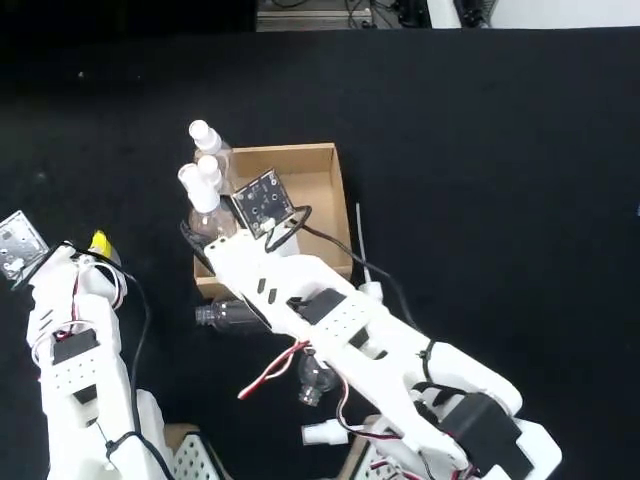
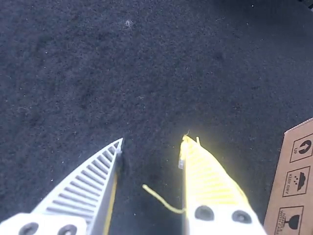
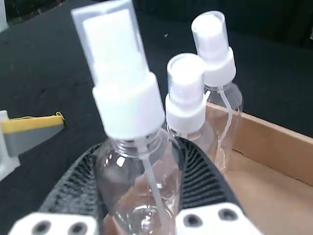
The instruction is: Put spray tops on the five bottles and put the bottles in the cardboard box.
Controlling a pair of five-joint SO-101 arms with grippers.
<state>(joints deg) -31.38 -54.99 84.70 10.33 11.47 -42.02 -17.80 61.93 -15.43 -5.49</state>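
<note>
At the cardboard box [image 1: 300, 150] rim, right hand [image 3: 139, 147] grips a bottle [image 3: 129, 196] — left hand [image 2: 151, 142] released.

A black cloth [image 1: 500, 150] covers the whole table. It is matte and a little fuzzy up close, with many pale specks of lint [image 2: 128, 22] on it. Past the far edge, about the middle, a tangle of dark cables [image 1: 350, 12] lies on a grey surface. Further right along the back there is a white panel [image 1: 560, 12]. At the near edge, left of centre, sits a white perforated piece [image 1: 193, 458]. A tan corner [image 1: 178, 434] is just beside its far side; I can't tell what either of them is.
</note>
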